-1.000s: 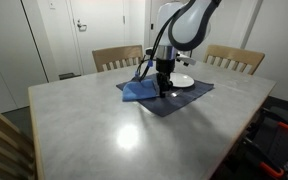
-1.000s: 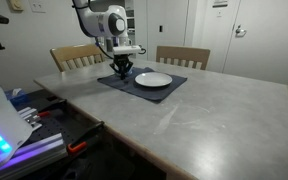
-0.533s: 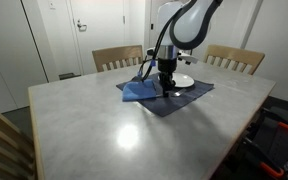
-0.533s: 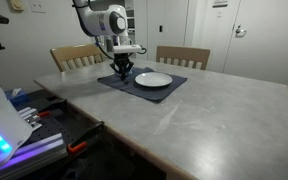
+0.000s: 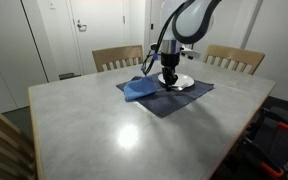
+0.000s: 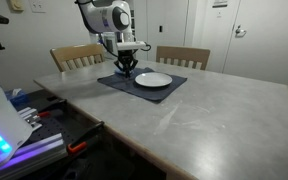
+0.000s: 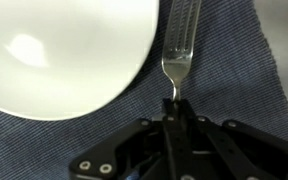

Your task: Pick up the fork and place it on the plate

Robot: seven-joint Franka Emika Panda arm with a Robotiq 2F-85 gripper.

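In the wrist view the silvery fork (image 7: 179, 45) lies just right of the white plate (image 7: 64, 50), over the dark blue placemat (image 7: 229, 95). Its handle points toward my gripper (image 7: 172, 108), and its tines run off the top edge. The jaws are shut together on the handle. In both exterior views the gripper (image 5: 170, 82) (image 6: 127, 70) points straight down at the plate's (image 5: 186, 81) (image 6: 154, 80) edge. The fork shows only in the first of them, as a small silvery shape. I cannot tell whether the fork is touching the mat or lifted.
A crumpled blue napkin (image 5: 138, 91) lies on the placemat beside the gripper. Wooden chairs (image 5: 117, 57) (image 5: 234, 58) stand behind the grey table (image 5: 104, 130). A blue-lit device (image 6: 4, 135) sits beside the table.
The gripper has shifted a little toward the plate and away from the napkin. Plate and mat have not moved, but the napkin has shifted a little.
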